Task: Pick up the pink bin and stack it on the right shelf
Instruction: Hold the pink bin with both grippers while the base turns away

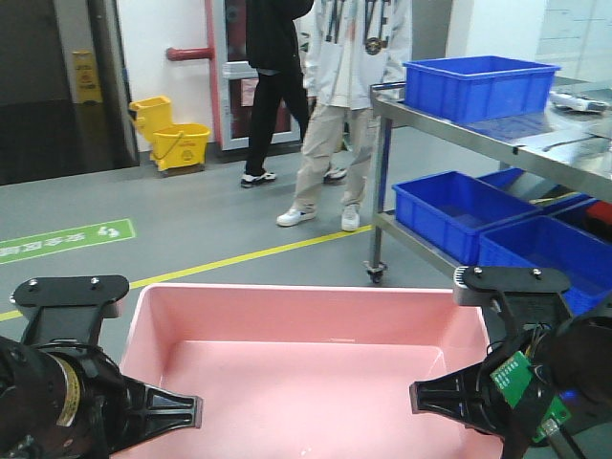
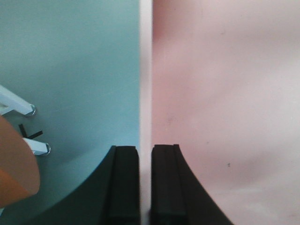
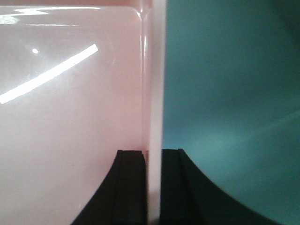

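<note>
Pink smooth plastic, the pink bin (image 1: 287,363) looks light, stiff, slippery; it hangs above the floor (image 1: 191,215) between both arms, left jaws and right jaws each clamped on an opposite side wall

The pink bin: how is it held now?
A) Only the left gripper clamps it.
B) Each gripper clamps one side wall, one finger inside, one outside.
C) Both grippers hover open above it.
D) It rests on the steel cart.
B: in each wrist view the wall of the pink bin runs between the closed fingers of the left gripper and the right gripper.
</note>
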### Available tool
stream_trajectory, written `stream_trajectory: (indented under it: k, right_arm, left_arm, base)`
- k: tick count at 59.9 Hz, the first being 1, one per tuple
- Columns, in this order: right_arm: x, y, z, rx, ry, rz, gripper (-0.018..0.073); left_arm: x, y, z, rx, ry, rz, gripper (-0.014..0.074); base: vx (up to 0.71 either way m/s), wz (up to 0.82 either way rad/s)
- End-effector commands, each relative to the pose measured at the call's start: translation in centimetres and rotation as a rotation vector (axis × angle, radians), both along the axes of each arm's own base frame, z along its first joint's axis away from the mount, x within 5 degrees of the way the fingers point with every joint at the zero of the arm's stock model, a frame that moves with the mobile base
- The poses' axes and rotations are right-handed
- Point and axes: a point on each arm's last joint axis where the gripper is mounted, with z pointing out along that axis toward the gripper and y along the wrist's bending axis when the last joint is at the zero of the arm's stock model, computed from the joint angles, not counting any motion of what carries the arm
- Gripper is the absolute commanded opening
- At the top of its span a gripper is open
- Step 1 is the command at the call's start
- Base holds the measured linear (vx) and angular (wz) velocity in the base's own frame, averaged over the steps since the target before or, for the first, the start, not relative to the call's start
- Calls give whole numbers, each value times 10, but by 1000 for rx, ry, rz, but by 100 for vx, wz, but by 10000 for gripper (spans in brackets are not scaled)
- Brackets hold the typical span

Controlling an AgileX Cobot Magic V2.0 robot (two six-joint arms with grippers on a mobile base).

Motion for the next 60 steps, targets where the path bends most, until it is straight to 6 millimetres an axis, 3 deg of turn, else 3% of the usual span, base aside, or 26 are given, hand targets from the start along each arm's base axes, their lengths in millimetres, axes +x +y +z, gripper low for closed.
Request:
stream_trajectory:
  k: [1, 34, 60]
  right_arm:
    - [1, -9, 19, -47, -106, 7, 1]
    - [1, -9, 19, -47, -106, 7, 1]
    - [1, -9, 19, -48, -106, 9, 1]
  left_arm:
    - [-1, 7, 19, 10, -92, 0, 59]
    - [-1, 8, 19, 10, -91, 0, 59]
    - [-1, 8, 19, 10, -91, 0, 59]
  base:
    - [10, -30]
    - [17, -23]
    - [35, -2]
